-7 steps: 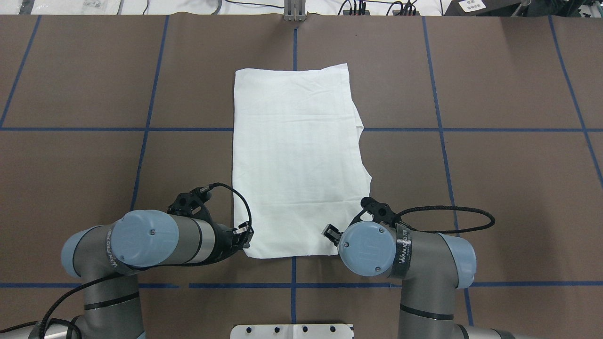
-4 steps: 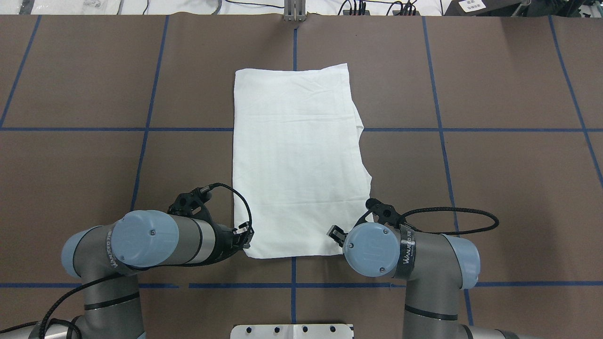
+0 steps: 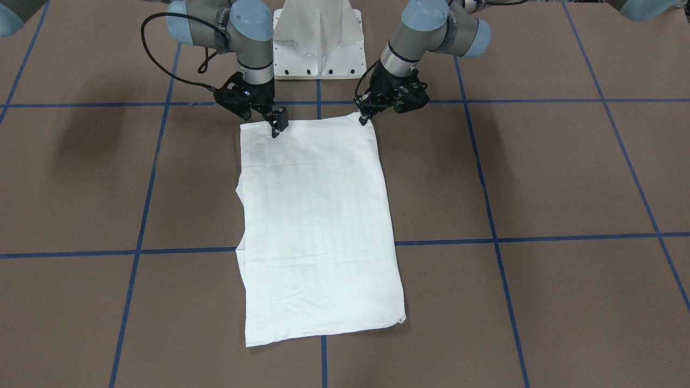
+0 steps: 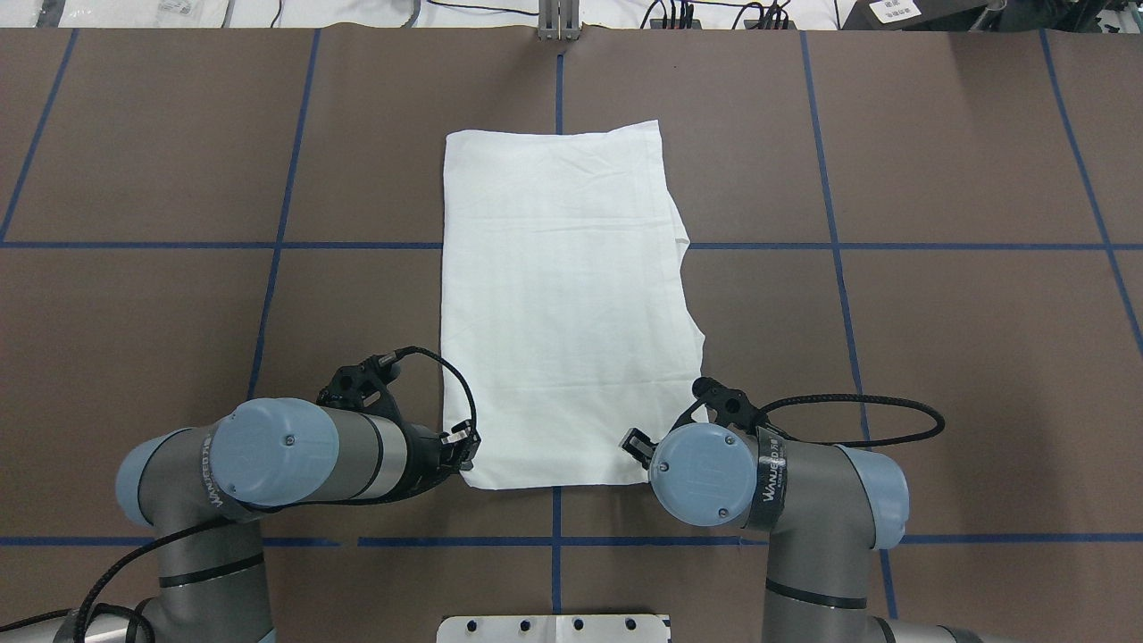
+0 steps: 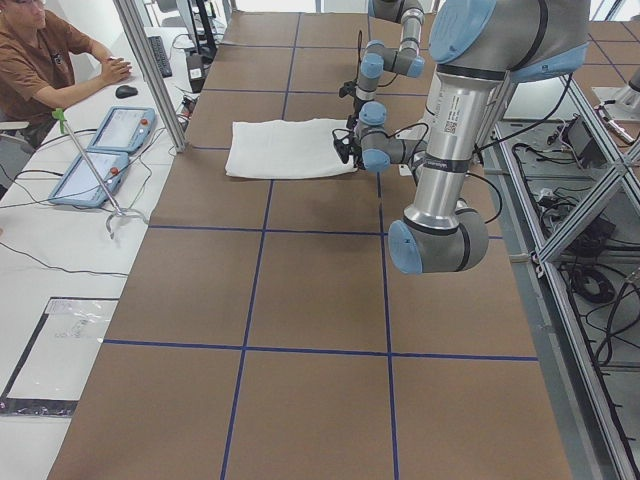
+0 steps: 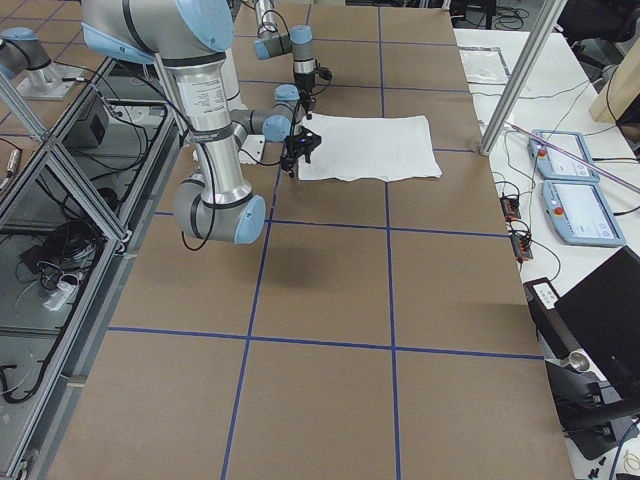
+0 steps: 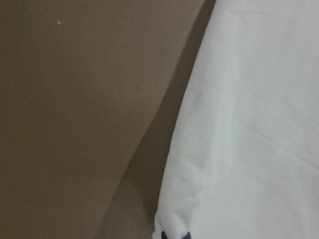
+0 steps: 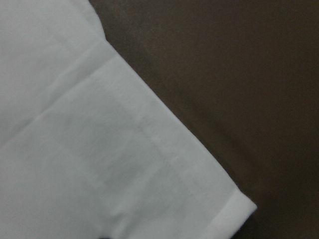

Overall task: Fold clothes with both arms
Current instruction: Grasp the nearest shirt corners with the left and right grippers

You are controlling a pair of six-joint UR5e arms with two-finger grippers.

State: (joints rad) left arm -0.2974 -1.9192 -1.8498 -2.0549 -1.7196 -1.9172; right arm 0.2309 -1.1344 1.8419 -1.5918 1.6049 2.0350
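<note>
The white shirt (image 4: 563, 304) lies flat on the brown table as a long folded rectangle; no print or collar shows. It also shows in the front view (image 3: 318, 226). My left gripper (image 4: 466, 451) sits at the shirt's near left corner, low on the table, shut on the fabric edge; the front view shows it on the right (image 3: 365, 117). The left wrist view shows the pinched shirt edge (image 7: 239, 124). My right gripper (image 4: 634, 444) sits on the near right corner, wide open at the fabric; the front view shows it on the left (image 3: 277, 127). The right wrist view shows the hemmed shirt corner (image 8: 99, 149).
The white metal pedestal (image 3: 318, 37) stands at the robot's base, just behind both grippers. Blue tape lines cross the brown table (image 4: 938, 357). In the left side view a seated operator (image 5: 45, 55), two tablets (image 5: 105, 150) and a metal post (image 5: 150, 75) line the far table edge.
My right arm has shifted slightly to the right and toward the robot at the shirt's near corner. The left arm and the shirt have stayed put.
</note>
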